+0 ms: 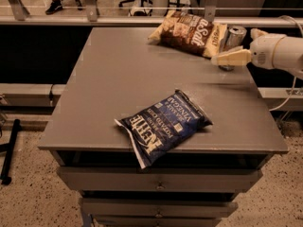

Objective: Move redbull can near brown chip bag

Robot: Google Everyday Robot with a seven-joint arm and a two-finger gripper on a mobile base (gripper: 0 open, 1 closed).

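Observation:
The redbull can (235,36) stands upright at the table's far right, right beside the right end of the brown chip bag (187,32). The bag lies flat along the far edge. My gripper (232,45) reaches in from the right and is open around the can. The near finger (231,58) crosses in front of the can's lower part, and the far finger (257,32) shows behind the can. The can's base is partly hidden by the near finger.
A dark blue Kettle chip bag (163,124) lies near the front edge of the grey table (118,79). Drawers sit under the tabletop. A metal rail runs behind the table, and cables hang at the right.

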